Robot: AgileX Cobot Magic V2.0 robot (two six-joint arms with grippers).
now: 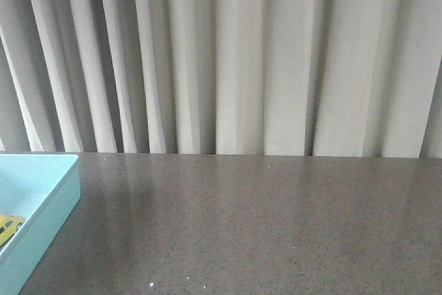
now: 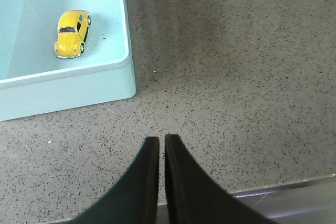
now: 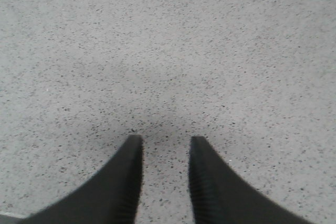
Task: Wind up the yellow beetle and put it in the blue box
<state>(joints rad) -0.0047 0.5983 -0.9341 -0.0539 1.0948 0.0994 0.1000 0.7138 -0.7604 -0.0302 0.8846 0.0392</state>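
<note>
The beetle [image 2: 71, 33] sat inside the box [image 2: 68, 85] on the counter [image 2: 236, 77]. The left pincer [image 2: 161, 141] was nearly together and empty outside the box; the right pincer [image 3: 165, 142] stood apart, empty.

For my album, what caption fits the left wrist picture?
Yellow beetle parked inside the blue box, left gripper shut above the speckled table.

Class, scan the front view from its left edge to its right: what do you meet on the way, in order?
beetle → box's right wall → bare grey table, running on to the right edge.
</note>
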